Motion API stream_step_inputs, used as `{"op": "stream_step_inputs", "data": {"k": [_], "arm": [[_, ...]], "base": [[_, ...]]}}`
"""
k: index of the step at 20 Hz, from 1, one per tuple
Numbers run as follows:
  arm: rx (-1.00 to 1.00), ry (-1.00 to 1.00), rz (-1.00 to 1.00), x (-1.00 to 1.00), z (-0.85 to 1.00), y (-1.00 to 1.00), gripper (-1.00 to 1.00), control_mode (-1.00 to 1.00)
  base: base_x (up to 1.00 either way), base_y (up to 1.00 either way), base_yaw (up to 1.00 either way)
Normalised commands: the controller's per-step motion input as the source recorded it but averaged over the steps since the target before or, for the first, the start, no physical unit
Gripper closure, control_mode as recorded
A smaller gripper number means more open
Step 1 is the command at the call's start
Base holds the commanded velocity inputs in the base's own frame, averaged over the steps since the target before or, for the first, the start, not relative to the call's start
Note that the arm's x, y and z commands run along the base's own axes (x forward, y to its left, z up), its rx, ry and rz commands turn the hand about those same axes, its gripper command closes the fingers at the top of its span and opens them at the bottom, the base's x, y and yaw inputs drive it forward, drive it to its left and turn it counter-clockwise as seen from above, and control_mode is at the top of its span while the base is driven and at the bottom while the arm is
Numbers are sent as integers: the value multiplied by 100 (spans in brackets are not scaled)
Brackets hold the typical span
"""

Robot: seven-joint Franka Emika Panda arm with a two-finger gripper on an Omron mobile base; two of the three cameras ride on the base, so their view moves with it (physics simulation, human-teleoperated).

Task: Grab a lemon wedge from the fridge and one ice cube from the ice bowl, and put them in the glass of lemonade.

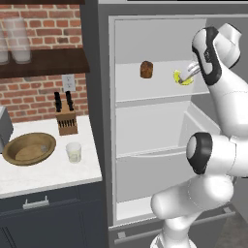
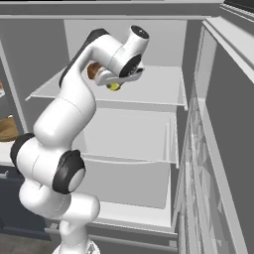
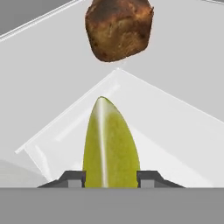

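While the fridge (image 1: 160,29) stood open, the gripper (image 1: 186,75) was seen reaching onto the upper shelf (image 1: 145,89), where the lemon wedge (image 1: 183,78) lay. In the hand view the wedge (image 3: 109,144) was framed between the two dark fingertips (image 3: 74,178), which were pressed against its sides, so the fingers were clamped on it. A brown muffin-like lump (image 1: 146,69) was seen on the same shelf, near the wedge but apart from it. On the counter (image 1: 48,174) left of the fridge, the glass of lemonade (image 1: 73,152) was found upright just beside the ice bowl (image 1: 29,148), with a knife block (image 1: 66,121) behind them.
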Motion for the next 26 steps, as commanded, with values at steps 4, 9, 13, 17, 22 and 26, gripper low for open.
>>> {"op": "stream_step_inputs", "data": {"k": [4,9,13,17,22,26], "arm": [[0,0,-5,-100,2,0,100,-100],[-3,1,-12,-100,8,27,100,-100],[-10,13,-20,-100,6,35,100,-100],[-13,29,-27,-97,0,18,100,-100],[-12,26,-27,-100,-5,10,100,-100],[-1,16,-7,-89,-37,2,100,-100]], "base": [[0,0,0],[0,0,0],[0,0,0],[0,0,0],[0,0,0],[0,0,0]]}}
